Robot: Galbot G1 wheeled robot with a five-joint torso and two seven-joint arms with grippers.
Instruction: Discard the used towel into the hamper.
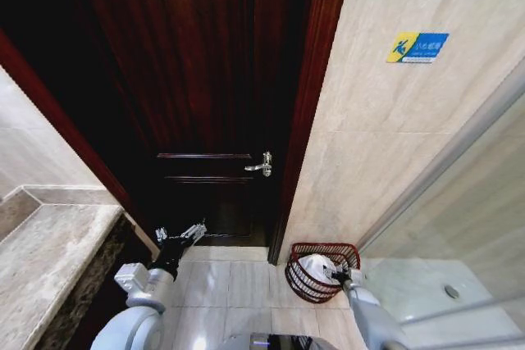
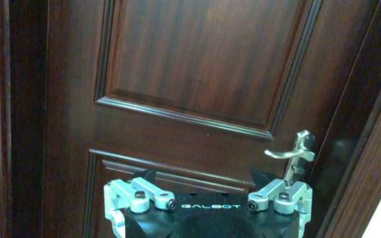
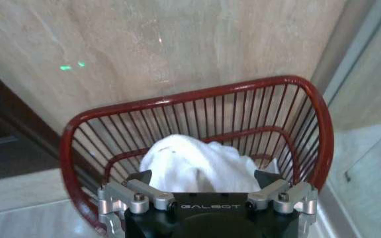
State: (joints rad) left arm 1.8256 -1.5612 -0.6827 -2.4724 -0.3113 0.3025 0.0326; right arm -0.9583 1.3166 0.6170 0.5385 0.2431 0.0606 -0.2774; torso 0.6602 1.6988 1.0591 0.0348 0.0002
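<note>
— Dropping looks like the step: the right end effector (image 3: 207, 184) hangs over the hamper (image 3: 309, 104), fingers spread around the white towel (image 3: 197, 166), which lies inside.
— And next?
— Probably lifting clear of the wire rim. The left end effector (image 1: 181, 234), open, idles by the door (image 1: 205, 79); the tiled wall (image 1: 385, 137) stands close.

A: What colour was the hamper (image 3: 319, 129)?
B: Dark reddish-brown wire, thin upright bars with horizontal bands. The towel (image 3: 197, 166) inside it was plain white.
A: And around the hamper?
B: Behind it, the wall (image 1: 385, 137) was beige, faintly veined; high above the hamper hung a blue-and-yellow sign (image 1: 417, 47). Beside it, the door (image 2: 204, 74) was deep mahogany with streaked grain and a silver handle (image 2: 295, 152). The floor (image 1: 234, 284) under it was pale grey tile.
</note>
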